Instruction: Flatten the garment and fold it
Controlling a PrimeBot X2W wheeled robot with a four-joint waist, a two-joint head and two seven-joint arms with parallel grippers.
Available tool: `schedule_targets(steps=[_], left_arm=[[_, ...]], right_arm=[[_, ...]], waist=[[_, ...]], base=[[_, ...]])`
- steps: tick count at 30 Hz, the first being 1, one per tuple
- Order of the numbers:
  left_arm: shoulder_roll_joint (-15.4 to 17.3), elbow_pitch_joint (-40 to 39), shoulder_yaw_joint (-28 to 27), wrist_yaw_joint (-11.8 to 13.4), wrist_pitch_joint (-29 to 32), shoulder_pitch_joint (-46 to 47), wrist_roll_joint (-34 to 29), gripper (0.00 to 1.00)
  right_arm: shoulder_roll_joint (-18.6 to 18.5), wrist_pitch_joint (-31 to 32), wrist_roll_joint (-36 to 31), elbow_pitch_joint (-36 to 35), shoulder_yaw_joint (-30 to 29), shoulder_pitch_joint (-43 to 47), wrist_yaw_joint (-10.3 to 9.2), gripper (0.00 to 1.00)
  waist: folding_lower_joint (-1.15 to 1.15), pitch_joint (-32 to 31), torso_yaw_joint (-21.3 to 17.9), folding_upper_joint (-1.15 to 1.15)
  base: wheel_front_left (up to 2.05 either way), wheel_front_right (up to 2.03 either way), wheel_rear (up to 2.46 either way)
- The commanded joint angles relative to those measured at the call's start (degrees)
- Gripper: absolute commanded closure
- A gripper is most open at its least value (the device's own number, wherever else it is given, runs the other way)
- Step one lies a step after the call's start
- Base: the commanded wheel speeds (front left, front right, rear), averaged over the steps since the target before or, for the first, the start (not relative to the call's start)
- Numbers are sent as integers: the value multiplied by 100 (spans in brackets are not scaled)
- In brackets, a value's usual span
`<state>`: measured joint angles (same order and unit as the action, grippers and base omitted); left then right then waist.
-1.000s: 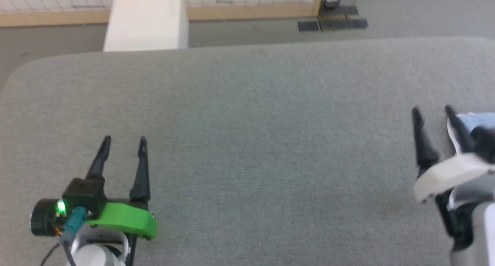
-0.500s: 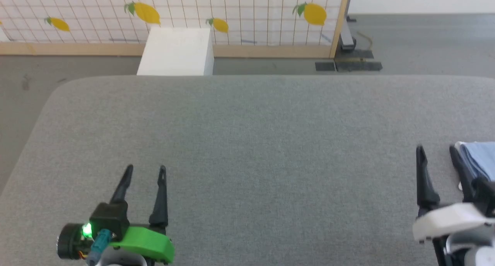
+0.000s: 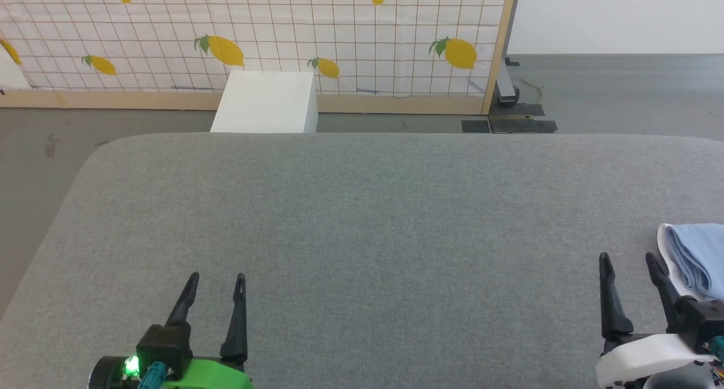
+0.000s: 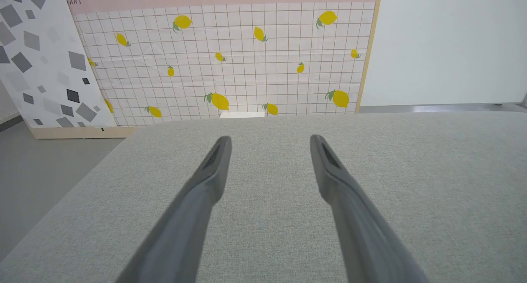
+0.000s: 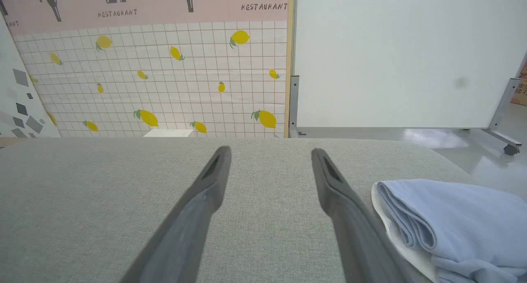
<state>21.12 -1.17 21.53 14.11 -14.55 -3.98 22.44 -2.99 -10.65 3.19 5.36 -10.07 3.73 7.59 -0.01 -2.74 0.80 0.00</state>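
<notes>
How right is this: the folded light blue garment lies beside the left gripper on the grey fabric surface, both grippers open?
One error: the folded light blue garment lies beside the right gripper, not the left gripper, as the right wrist view shows. It is on the grey fabric surface, both grippers open.

Past your grey table [image 3: 362, 219] you see a white box [image 3: 266, 103] on the floor [image 3: 34, 151], before a lemon-patterned screen [image 3: 350, 21].

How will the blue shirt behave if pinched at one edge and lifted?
Probably floppy: the garment lies in soft rolled folds, so a pinch would likely let the layers unroll and hang. Likely light, thin cloth. Pushed, it would probably bunch rather than slide on the textured grey table.
</notes>
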Motion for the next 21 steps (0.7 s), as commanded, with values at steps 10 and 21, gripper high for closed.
schedule_targets(steps=[10, 21], left_arm=[[-152, -30, -154, -203, -44, 129, -271, 0], [-340, -173, -393, -248, -13, 57, -399, 100]], right_arm=[[11, -65, 43, 115, 90, -101, -10, 0], [0, -67, 89, 140, 100, -110, 1, 100]], waist=[[1, 108, -9, 0], [1, 219, -37, 0]], base=[[0, 0, 0], [0, 0, 0]])
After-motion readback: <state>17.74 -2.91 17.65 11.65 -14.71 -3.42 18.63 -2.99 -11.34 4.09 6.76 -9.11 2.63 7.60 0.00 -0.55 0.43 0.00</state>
